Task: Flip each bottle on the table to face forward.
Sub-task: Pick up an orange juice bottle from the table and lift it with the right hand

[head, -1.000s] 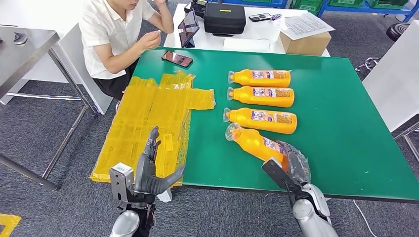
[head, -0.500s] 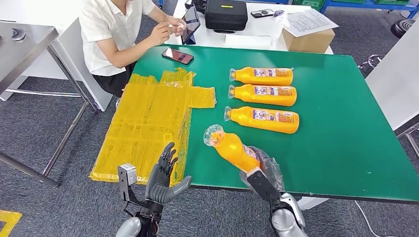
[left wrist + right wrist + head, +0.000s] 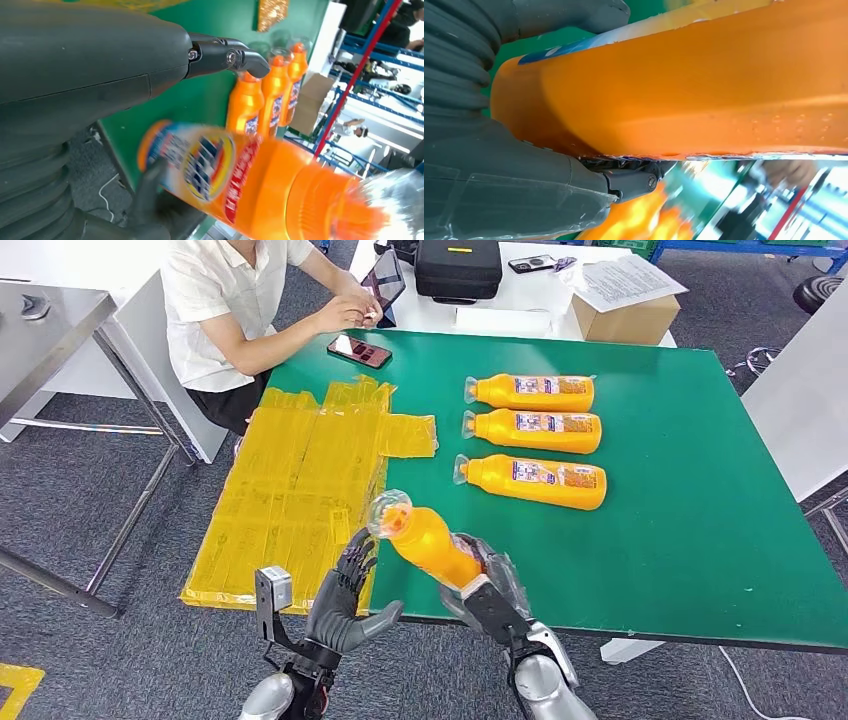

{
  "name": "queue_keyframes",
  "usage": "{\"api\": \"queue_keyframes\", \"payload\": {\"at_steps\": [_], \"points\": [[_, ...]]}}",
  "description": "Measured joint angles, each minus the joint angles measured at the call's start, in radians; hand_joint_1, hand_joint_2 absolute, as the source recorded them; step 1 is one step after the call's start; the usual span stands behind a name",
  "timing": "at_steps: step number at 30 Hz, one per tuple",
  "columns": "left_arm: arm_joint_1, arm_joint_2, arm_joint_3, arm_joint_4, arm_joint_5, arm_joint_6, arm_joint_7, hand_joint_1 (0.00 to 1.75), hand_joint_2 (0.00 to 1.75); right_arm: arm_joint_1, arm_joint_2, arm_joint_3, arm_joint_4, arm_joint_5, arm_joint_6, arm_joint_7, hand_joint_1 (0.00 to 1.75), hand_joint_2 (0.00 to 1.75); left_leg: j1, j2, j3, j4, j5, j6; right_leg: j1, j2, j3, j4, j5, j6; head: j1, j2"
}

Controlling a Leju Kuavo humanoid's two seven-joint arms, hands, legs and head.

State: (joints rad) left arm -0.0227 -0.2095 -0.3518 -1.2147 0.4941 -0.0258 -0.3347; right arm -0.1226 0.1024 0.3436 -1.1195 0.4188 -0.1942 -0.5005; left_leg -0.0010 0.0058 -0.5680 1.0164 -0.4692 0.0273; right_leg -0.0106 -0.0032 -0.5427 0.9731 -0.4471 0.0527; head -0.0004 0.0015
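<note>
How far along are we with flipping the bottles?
Three bottles lie in a row on the green table with labels up, but they still look unflipped. The right hand holds the fourth bottle lifted near the table's front edge, beside the open left hand. Left: turn it and set it down, then flip the other three.

Right hand (image 3: 487,585) holds orange bottle (image 3: 425,537) aloft
</note>
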Motion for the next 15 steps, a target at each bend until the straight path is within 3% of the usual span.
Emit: {"api": "queue_keyframes", "payload": {"at_steps": [4, 8, 13, 15], "points": [[-0.036, -0.001, -0.001, 0.012, -0.002, 0.001, -0.010, 0.00, 1.75, -0.028, 0.033, 0.068, 0.040, -0.004, 0.014, -0.001, 1.75, 1.75, 0.000, 0.000, 0.000, 0.000, 0.000, -0.001, 0.000, 0.000, -0.001, 0.001, 0.000, 0.000, 0.000, 0.000], [-0.065, -0.003, -0.001, 0.021, -0.001, 0.016, -0.017, 0.00, 0.00, -0.049, 0.056, 0.129, 0.072, -0.010, 0.025, -0.009, 1.75, 1.75, 0.000, 0.000, 0.000, 0.000, 0.001, -0.001, 0.000, 0.000, -0.001, 0.001, 0.000, 0.000, 0.000, 0.000], [-0.087, -0.019, 0.001, 0.032, 0.045, 0.027, -0.025, 0.00, 0.00, -0.078, 0.080, 0.198, 0.095, -0.013, 0.028, -0.001, 1.75, 1.75, 0.000, 0.000, -0.001, 0.000, 0.001, -0.001, 0.000, 0.000, -0.002, 0.001, 0.000, 0.000, 0.000, 0.000], [-0.090, -0.022, 0.002, 0.033, 0.058, 0.023, -0.027, 0.00, 0.87, -0.094, 0.084, 0.218, 0.104, -0.012, 0.025, 0.007, 1.75, 1.75, 0.000, 0.000, -0.001, 0.000, 0.001, -0.001, 0.000, 0.000, -0.002, 0.001, 0.000, 0.000, 0.000, 0.000]]}}
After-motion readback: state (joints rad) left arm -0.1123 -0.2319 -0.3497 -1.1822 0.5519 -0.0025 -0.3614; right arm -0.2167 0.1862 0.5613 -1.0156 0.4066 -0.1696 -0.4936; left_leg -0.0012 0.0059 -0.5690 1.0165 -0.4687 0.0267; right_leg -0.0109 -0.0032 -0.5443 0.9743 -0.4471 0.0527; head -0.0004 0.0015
